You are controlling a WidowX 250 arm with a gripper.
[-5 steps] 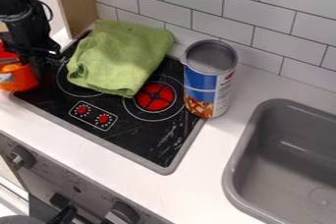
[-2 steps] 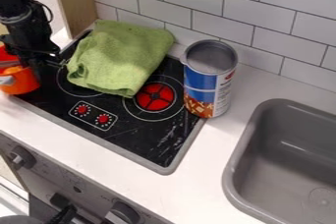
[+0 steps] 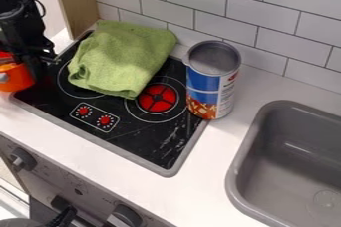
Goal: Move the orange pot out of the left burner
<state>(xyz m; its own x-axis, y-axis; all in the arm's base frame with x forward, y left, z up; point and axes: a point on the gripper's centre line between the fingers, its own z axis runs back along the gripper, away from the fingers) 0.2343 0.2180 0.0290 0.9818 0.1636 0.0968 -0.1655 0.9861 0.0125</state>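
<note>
At the left edge of the camera view, the orange pot stands over the stove's left rim, partly cut off by the view's edge. The black gripper hangs down at the pot's upper right side, against or just behind its rim; whether it holds the pot is hard to tell. The left burner lies to the right of the pot, with the pot outside its ring and a green cloth over part of it.
The green cloth covers the stove's back. A blue and white can stands at the stove's right back corner, by the red right burner. Farther right is the grey sink. A tiled wall runs behind.
Since the previous frame, the gripper and the orange pot have shifted slightly left. Between the two earlier frames the pot had moved a little right. Cloth and can are unmoved.
</note>
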